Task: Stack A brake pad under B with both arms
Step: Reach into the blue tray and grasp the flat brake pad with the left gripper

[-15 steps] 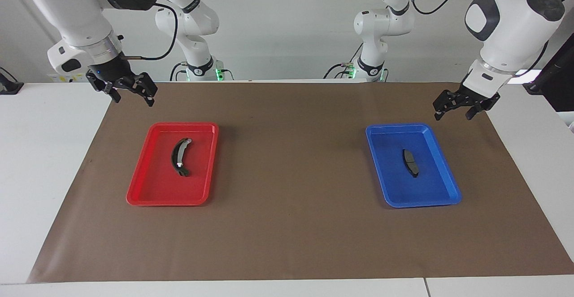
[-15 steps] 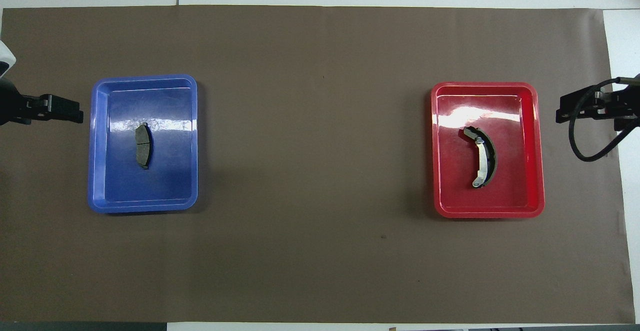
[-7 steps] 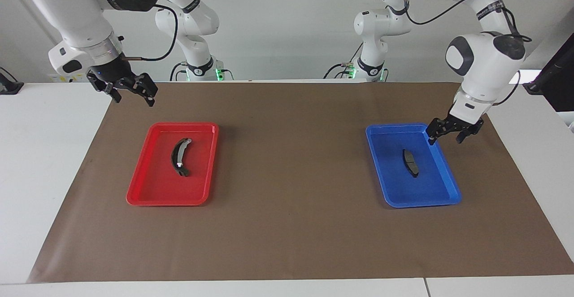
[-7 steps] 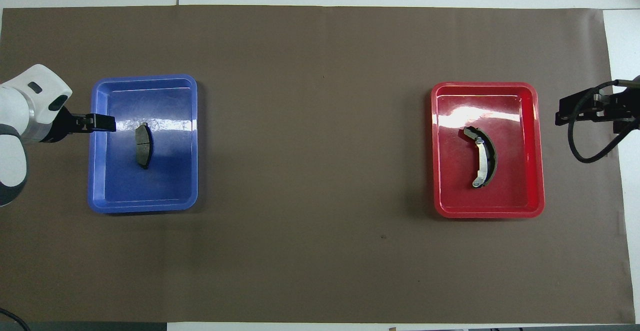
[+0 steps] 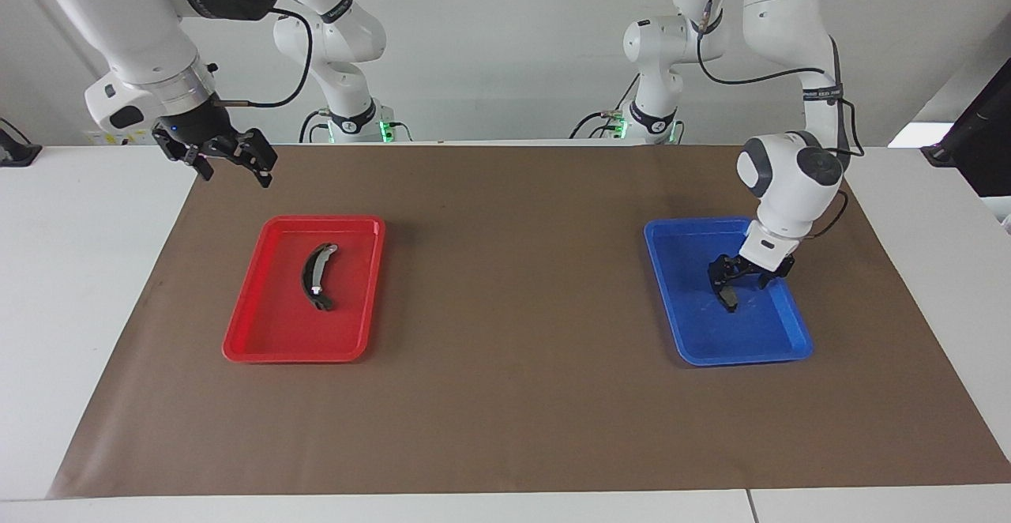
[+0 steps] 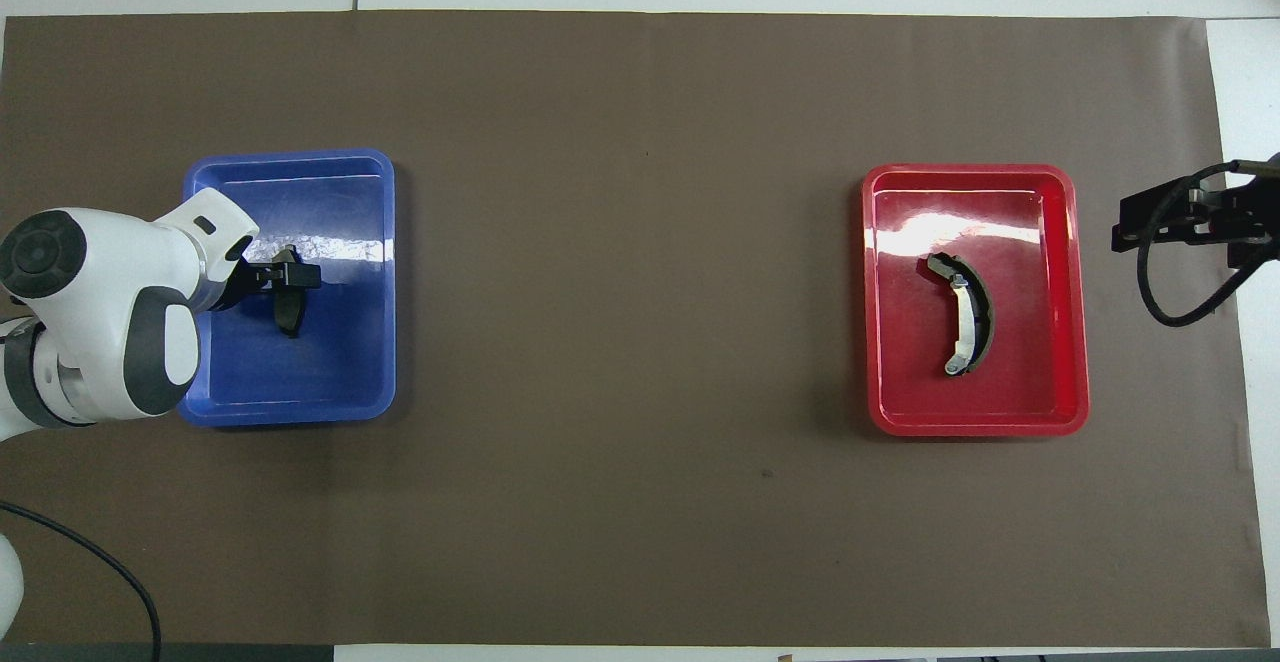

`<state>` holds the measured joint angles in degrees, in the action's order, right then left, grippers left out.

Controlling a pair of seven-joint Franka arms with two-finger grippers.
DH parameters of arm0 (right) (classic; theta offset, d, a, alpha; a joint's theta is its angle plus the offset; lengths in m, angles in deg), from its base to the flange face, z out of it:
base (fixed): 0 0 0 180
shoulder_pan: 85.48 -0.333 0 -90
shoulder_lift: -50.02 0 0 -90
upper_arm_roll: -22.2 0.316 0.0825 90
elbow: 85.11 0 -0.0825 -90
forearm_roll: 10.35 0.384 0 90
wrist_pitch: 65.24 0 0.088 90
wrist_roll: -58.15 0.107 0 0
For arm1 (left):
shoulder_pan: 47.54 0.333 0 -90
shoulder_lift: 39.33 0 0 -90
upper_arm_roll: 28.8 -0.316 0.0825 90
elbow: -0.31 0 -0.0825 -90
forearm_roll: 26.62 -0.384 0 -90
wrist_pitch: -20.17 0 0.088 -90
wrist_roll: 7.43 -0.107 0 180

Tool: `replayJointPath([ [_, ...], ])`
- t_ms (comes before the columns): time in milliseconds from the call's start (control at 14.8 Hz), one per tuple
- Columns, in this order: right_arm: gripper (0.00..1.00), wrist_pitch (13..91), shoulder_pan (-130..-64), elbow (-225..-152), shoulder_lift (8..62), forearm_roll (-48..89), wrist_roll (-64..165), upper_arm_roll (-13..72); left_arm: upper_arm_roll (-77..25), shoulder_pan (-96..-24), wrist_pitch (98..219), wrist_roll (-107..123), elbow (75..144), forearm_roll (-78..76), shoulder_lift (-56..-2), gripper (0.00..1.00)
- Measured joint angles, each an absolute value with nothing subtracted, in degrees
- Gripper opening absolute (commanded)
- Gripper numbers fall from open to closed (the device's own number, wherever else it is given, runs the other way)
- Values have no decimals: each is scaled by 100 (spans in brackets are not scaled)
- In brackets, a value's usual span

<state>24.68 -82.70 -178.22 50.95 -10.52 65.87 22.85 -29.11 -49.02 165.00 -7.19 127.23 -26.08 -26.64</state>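
The A brake pad (image 5: 731,299), short, flat and dark, lies in the blue tray (image 5: 758,345) toward the left arm's end of the table. My left gripper (image 5: 736,281) is open and low over the pad, its fingers on either side of it; I cannot tell whether they touch it. In the overhead view the left gripper (image 6: 295,277) covers part of the pad (image 6: 290,316). B (image 5: 313,274), the long black crescent with silvery ends, lies in the red tray (image 5: 245,325). My right gripper (image 5: 234,166) is open and waits over the mat, not over the red tray.
A brown mat (image 5: 505,396) covers the table between and around the two trays. In the overhead view the blue tray (image 6: 340,362) and the red tray (image 6: 1075,292) with B (image 6: 968,314) sit far apart, and a black cable loops beside the right gripper (image 6: 1125,224).
My left arm has swung from beside the blue tray in over it and come down over the A brake pad. The right gripper has stayed almost still.
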Motion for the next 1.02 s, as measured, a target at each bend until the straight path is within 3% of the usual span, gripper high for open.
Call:
replayJointPath([
  [136,99,2468,-8270,-17823,5099,-1052,6587,2285,-2911,-5011,16514,-506,12708,-2607,-2664,99],
  [271,99,2468,-8266,-17825,5100,-1052,6587,2285,-2911,-5034,16473,-445,12706,-2602,-2673,90],
  [339,99,2468,-8264,-17828,5100,-1052,6587,2285,-2911,-5033,16396,-442,12700,-2589,-2699,80],
  [542,99,2468,-8244,-17844,5100,-1052,6587,2284,-2911,-5033,16007,-433,12698,-2569,-2831,26],
  [678,99,2468,-8224,-17853,5100,-1052,6587,2284,-2911,-5033,15735,-429,12700,-2562,-2915,5],
  [1017,99,2468,-8213,-17856,5101,-1052,6587,2284,-2903,-5064,15248,-432,12593,-2556,-3082,1],
])
